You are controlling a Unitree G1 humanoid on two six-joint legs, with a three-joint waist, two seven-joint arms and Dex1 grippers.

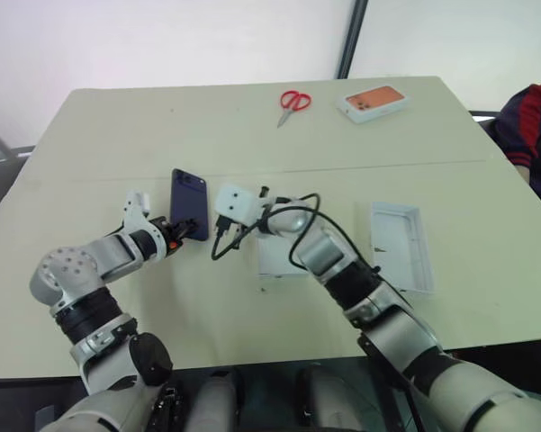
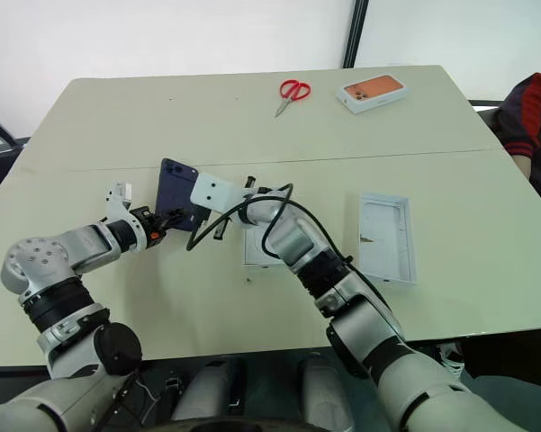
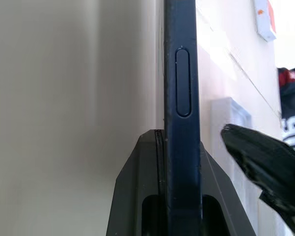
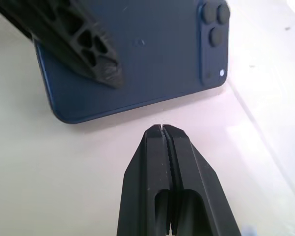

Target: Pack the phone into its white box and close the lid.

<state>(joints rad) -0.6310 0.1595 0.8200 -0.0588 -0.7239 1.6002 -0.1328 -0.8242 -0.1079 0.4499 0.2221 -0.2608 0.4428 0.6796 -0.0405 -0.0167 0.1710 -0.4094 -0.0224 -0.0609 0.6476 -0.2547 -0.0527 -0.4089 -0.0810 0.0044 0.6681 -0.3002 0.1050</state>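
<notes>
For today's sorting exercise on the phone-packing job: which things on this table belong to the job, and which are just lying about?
Belongs to the job:
- the phone, clamped in the left gripper
- the white box, partly behind the right arm
- the lid, lying open side up

Just lying about:
- red scissors
- the box printed with an orange phone

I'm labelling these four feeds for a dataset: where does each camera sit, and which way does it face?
Left and right eye views: on the head, looking forward and down over both arms at the table.
Left wrist view: along the left gripper, shut on the phone.
Right wrist view: behind the shut right gripper, facing the phone's back.
Shared: both wrist views show the phone.
</notes>
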